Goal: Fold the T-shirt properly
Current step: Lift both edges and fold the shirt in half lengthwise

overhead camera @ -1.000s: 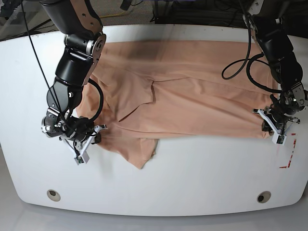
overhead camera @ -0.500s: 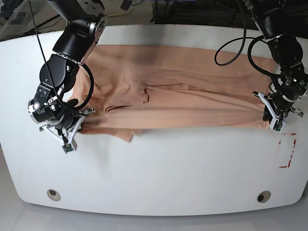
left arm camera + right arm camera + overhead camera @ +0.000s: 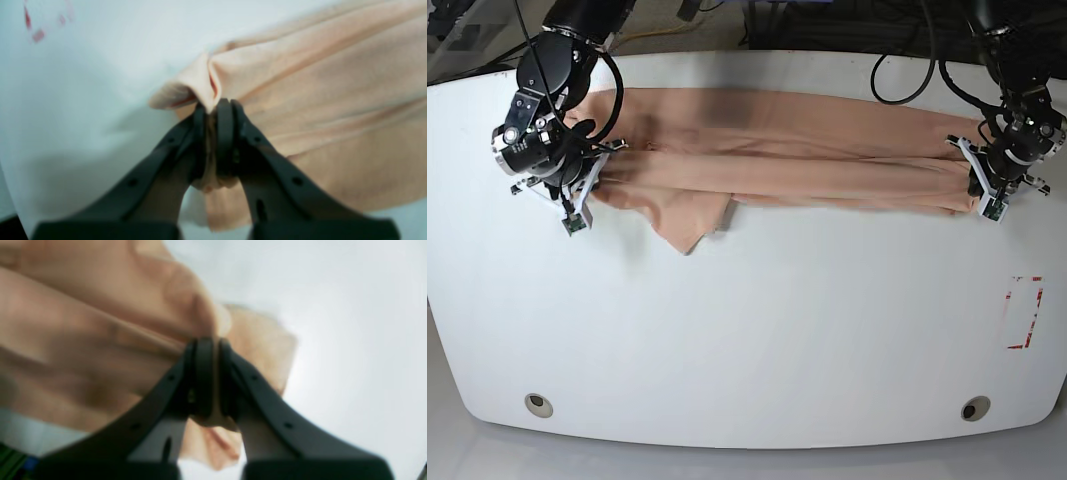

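Peach shirt lies as a long band across the table's 12 o'clock edge, running 9 to 3. Left gripper pinches its 3 o'clock end, right gripper its 9 o'clock end, both clamped on cloth, equally near.

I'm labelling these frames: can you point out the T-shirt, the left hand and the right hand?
T-shirt point(image 3: 807, 165): base view, middle of the stretched fabric.
left hand point(image 3: 213, 108): left wrist view, between its fingertips.
right hand point(image 3: 211, 345): right wrist view, between its fingertips.
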You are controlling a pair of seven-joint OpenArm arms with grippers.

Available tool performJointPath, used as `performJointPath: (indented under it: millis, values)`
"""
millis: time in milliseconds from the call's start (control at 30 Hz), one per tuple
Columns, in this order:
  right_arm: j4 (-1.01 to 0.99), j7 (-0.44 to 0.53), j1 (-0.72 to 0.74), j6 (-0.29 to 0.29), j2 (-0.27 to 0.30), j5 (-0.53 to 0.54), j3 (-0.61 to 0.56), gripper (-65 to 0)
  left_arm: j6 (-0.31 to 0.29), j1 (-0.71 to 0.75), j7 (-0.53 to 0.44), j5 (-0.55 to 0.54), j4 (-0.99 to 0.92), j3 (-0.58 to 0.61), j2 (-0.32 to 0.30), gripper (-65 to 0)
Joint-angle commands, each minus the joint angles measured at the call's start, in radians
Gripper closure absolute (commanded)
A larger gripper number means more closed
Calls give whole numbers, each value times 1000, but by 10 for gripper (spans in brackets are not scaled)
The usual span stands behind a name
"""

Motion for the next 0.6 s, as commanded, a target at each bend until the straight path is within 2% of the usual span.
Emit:
performJointPath:
  millis: [0, 67, 100, 133, 267, 333, 400, 467, 567]
  values:
    - [22, 6, -21, -1, 34, 40, 6, 0, 13, 9, -8, 8, 14, -7, -22, -24]
    - [22, 8, -50, -1, 43, 62, 6, 0, 13, 32, -8, 8, 14, -7, -22, -63]
    - [20, 9, -61, -1, 43, 68, 6, -29, 13, 42, -8, 8, 13, -6, -22, -96]
    - [20, 9, -67, -1, 44, 71, 6, -70, 13, 50, -8, 8, 13, -4, -23, -133]
    - [25, 9, -81, -1, 47, 80, 8, -330, 13, 71, -7, 8, 13, -3, -23, -350]
    - [39, 9, -80, -1, 47, 80, 8, -396, 13, 71, -7, 8, 16, -3, -22, -417]
    - [57, 9, -74, -1, 47, 80, 8, -407, 13, 71, -7, 5, 22, -4, -22, -431]
    - [71, 9, -69, -1, 43, 83, 6, -407, 13, 71, -7, -11, 49, -6, -22, -418]
    - [65, 9, -27, -1, 46, 140, 6, -409, 13, 76, -1, -102, 117, -7, -28, -417]
